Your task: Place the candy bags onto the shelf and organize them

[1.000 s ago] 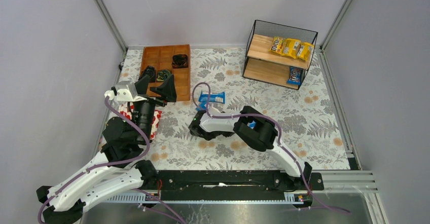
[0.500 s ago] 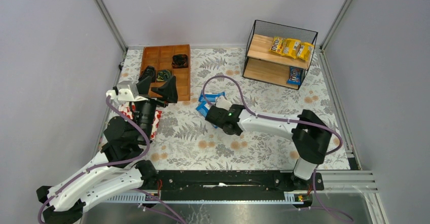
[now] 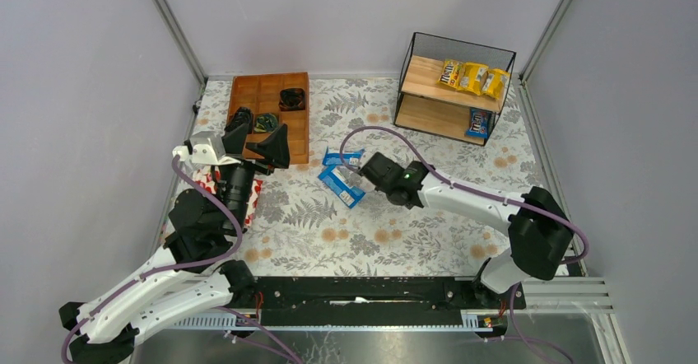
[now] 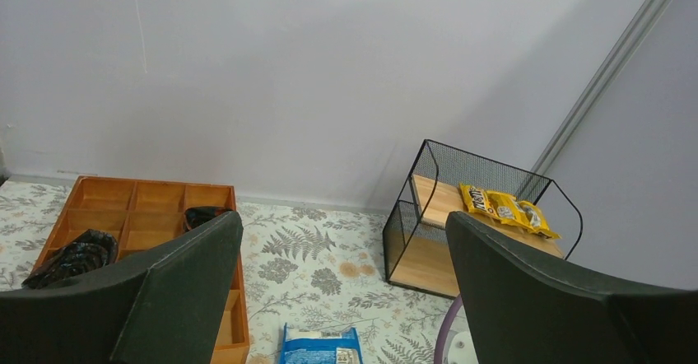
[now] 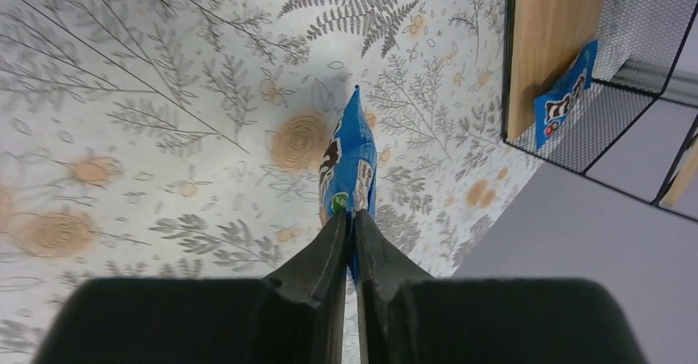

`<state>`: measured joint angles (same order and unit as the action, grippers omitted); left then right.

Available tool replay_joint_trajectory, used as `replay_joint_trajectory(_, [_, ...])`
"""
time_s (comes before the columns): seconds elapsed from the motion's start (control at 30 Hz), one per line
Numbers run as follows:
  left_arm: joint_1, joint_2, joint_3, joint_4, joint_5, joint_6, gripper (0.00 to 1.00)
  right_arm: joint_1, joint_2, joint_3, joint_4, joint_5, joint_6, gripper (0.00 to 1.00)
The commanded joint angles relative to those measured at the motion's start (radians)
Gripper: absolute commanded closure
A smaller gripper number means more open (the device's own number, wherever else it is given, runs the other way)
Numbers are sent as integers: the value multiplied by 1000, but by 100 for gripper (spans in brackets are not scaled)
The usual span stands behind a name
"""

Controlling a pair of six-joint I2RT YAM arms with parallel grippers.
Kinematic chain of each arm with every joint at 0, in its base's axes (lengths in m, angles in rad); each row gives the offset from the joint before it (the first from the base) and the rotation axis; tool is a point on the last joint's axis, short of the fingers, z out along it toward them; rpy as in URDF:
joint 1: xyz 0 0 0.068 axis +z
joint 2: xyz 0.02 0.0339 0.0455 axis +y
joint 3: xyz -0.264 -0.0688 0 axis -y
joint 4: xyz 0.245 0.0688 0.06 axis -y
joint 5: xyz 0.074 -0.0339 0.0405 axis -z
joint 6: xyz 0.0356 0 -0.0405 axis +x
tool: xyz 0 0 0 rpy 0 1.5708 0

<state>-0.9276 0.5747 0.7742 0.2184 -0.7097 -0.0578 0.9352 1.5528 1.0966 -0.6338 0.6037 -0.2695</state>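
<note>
On the mid-table, blue candy bag (image 3: 342, 188): hanging edge-on from the right claw (image 3: 362, 181), apparently lifted clear of the patterned cloth (image 3: 395, 232) and well apart from the shelf (image 3: 421, 74).
Handling: judging it light, thin, soft and glossy, so likely sagging and slipping; best taking it by the flat sealed edge, deep between the pads, not over the lumpy middle.
Right claw: pinching the bag's end seam, jaws standing almost together with only the wrapper between them.
Two spare blue bags (image 3: 342, 156): lying flat on the cloth, just beside the held one, waiting their turn.
Shelf stock: three yellow bags (image 3: 472, 77) sitting in a row on the upper board; a shelved blue bag (image 3: 480, 121) leaning at the right end of the lower board.
Left claw (image 3: 255, 137): hovering spread wide near the compartment tray (image 3: 255, 92), gripping nothing.
Change from a second ago: right arm was reaching low over the blue bags; now it is lifting, one bag coming away with it; left arm and shelf stock are staying as they were.
</note>
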Motion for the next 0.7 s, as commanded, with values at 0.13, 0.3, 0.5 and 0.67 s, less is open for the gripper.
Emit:
replay_joint_trajectory(0.13, [-3,-12,7,24,17,-6,1,-170,-75,-38,213,-122,-504,88])
replay_joint_trajectory(0.3, [-3,-6,-5,39,3,11,1,-268,-50,-49,323,-120,-698,88])
replay_joint_trajectory(0.5, [-2,8,-11,53,-4,24,1,-410,0,-74,511,-218,-846,87])
replay_joint_trajectory(0.67, [-7,21,-18,63,-9,33,1,-473,92,-42,612,-227,-934,87])
